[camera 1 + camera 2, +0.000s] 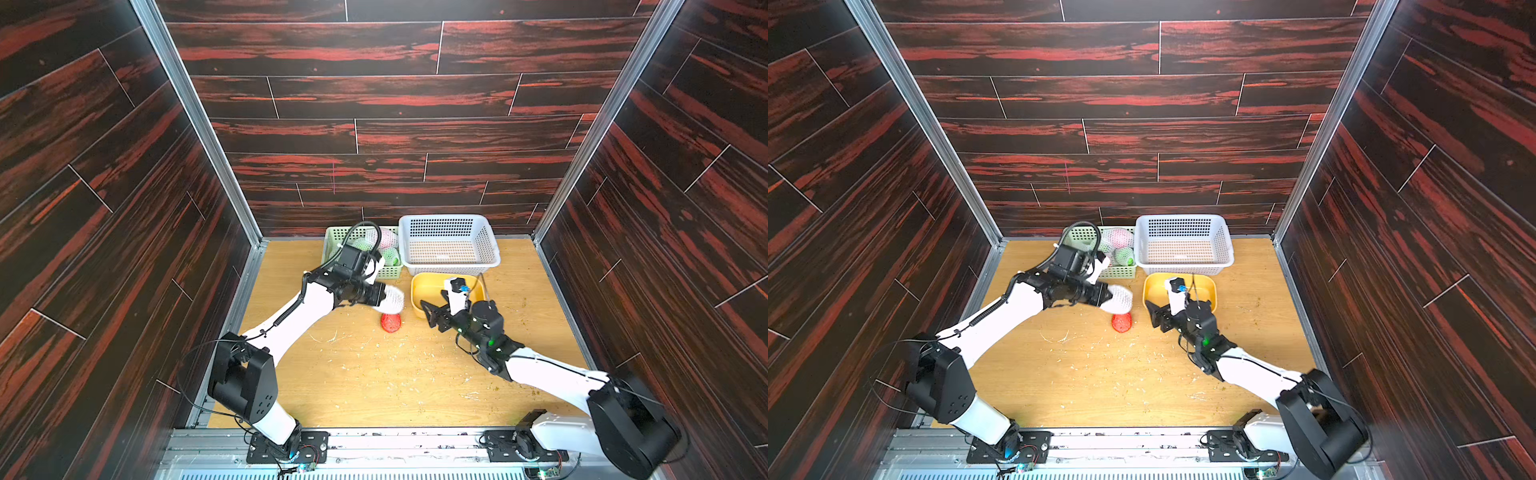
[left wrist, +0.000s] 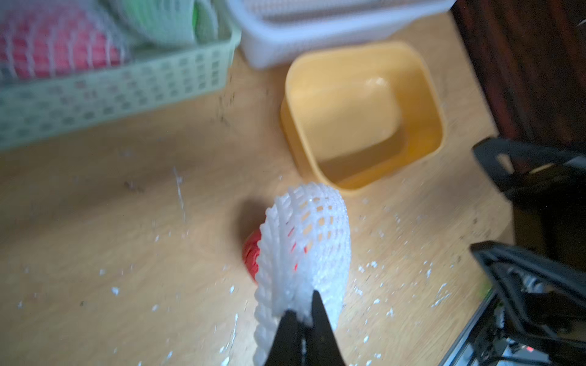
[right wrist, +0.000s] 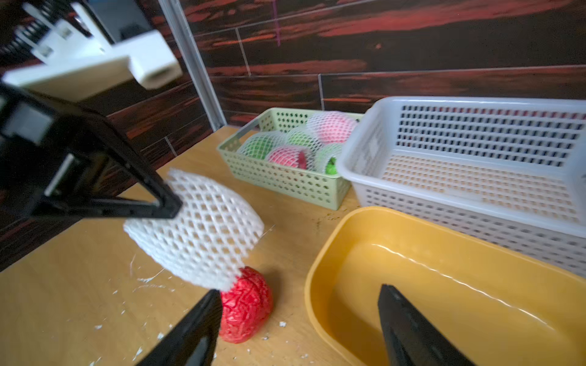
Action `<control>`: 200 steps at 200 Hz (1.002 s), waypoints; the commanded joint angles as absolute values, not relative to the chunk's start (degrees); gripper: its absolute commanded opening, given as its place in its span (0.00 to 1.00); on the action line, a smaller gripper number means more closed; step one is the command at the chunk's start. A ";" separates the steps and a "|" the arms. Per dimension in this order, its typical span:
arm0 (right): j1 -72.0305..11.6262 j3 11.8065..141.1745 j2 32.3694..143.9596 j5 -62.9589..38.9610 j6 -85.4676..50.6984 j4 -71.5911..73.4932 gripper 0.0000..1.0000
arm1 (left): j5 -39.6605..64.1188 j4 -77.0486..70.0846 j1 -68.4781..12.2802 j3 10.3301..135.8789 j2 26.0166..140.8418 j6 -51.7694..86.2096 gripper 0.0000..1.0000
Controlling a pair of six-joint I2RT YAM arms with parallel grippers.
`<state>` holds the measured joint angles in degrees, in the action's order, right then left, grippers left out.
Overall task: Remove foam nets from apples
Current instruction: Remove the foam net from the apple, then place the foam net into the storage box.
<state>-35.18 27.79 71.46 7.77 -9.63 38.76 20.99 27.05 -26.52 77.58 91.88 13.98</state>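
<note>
Net held over a bare red apple

The left gripper (image 2: 303,305) has its jaws pressed together on a pinch of 1 white foam net (image 2: 312,236), holding it above the table (image 1: 374,382); the net hangs as an open, empty mesh cup, and in the right wrist view its lower edge meets the top of the red apple (image 3: 245,304), though whether the 2 touch cannot be told; the apple sits bare on the table, wrinkled and bright, just beside the near corner of the yellow tub (image 2: 418,104) and between the 2 grippers; the right gripper (image 3: 299,291) stands with its jaws spread wide and nothing between them, well above the table, 1 finger close by the apple and the other over the tub; at the back of the table the green basket (image 3: 279,180) holds 5 netted apples (image 3: 285,155), 3 pale green and 2 pale pink through their mesh; the white basket (image 3: 475,202) stands just beside it, behind the tub; white scraps (image 1: 353,368) lie scattered over the wood
</note>
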 commanded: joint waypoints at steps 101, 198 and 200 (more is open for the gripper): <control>-34.58 15.58 59.91 39.29 -9.70 52.27 0.89 | 28.18 18.90 -35.89 111.46 125.30 16.43 0.00; -34.62 15.54 62.48 33.43 -7.11 54.78 0.89 | 24.07 20.09 -36.30 111.16 124.48 13.34 0.70; -34.60 15.68 62.66 32.81 -6.92 54.72 0.89 | 23.62 20.01 -36.30 110.65 123.82 13.13 0.70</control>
